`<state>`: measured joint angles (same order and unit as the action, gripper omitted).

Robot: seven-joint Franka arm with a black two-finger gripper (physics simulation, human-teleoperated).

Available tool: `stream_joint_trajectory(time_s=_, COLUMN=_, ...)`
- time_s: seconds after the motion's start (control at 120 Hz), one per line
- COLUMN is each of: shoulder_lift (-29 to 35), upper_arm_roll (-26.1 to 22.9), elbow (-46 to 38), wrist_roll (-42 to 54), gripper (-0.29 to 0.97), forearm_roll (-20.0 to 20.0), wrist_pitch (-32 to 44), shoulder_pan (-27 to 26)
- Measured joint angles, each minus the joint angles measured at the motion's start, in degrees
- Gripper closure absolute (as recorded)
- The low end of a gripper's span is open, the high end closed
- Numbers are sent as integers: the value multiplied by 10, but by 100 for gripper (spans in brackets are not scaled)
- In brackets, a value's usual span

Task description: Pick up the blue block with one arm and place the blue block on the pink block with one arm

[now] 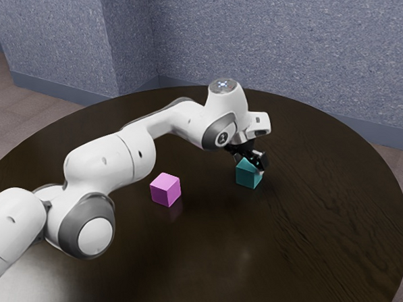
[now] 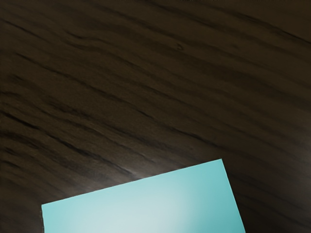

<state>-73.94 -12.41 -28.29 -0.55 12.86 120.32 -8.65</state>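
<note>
The small teal-blue cube (image 1: pixel 248 176) sits on the dark round wooden desk (image 1: pixel 319 225), just right of the frame's centre. It is directly under the black claw (image 1: pixel 251 160), though I cannot tell whether the claw grips it. The pink cube (image 1: pixel 166 189) lies apart, toward the lower left.

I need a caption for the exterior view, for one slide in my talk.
The gripper is low over the blue block on the dark table; the pink block stands apart.

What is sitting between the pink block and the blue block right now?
Nothing. In the exterior view, the stretch of table between the pink block and the blue block is bare dark wood.
</note>
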Motion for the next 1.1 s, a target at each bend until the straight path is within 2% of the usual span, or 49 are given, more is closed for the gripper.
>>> stream_joint_trajectory(time_s=0.342, shoulder_lift=-9, upper_arm_roll=-2, elbow=0, wrist_roll=2, gripper=0, forearm_roll=0, wrist_pitch=9, shoulder_pan=3)
stream_joint_trajectory(time_s=0.592, shoulder_lift=-9, upper_arm_roll=-4, elbow=4, wrist_roll=3, gripper=12, forearm_roll=0, wrist_pitch=8, shoulder_pan=3)
stream_joint_trajectory(time_s=0.942, shoulder_lift=-10, upper_arm_roll=-3, elbow=4, wrist_roll=2, gripper=19, forearm_roll=-1, wrist_pitch=9, shoulder_pan=3)
stream_joint_trajectory(time_s=1.1, shoulder_lift=-10, upper_arm_roll=-4, elbow=4, wrist_roll=1, gripper=27, forearm_roll=0, wrist_pitch=8, shoulder_pan=3)
